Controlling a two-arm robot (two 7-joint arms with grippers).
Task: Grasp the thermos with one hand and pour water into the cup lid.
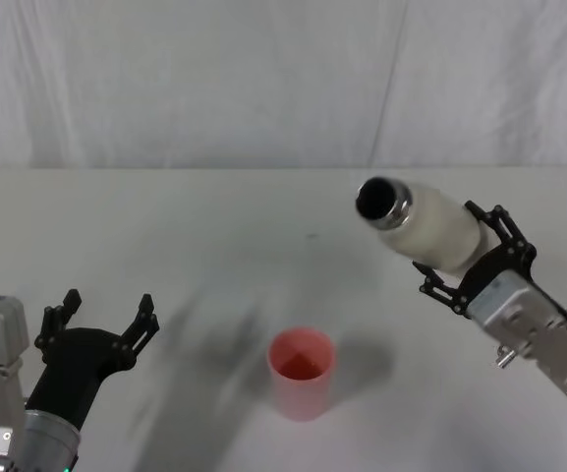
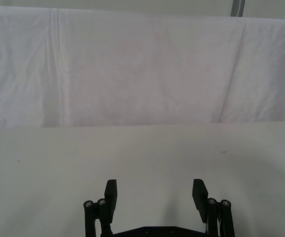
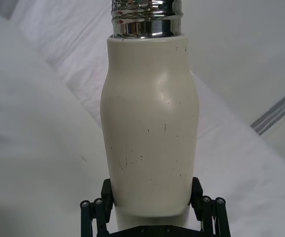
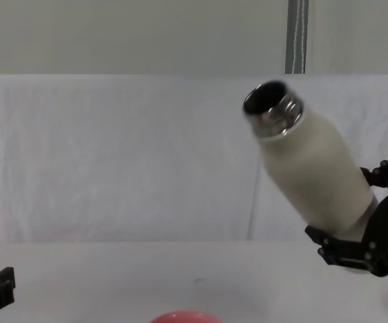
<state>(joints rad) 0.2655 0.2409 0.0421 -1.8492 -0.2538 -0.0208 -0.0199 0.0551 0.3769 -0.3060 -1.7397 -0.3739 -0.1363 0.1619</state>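
My right end effector (image 1: 472, 258) is clamped around the lower body of the tall matte cream-white thermos with the shiny threaded steel neck (image 1: 428, 228), one finger on either side. I hold the thermos in the air over the right part of the white-covered counter (image 1: 214, 226), tilted with its open mouth pointing up and toward my left. The small pink-red cup lid (image 1: 301, 373) stands upright on the counter, nearer to me and to the left of the thermos mouth, well apart from it.

So the grasp and lift look done, and the tilt looks partway. No water is visible leaving the mouth. I judge the pour itself is left: bring the mouth over the cup lid and tip further.

My left end effector (image 1: 101, 324) hovers spread and empty over the counter's left side.
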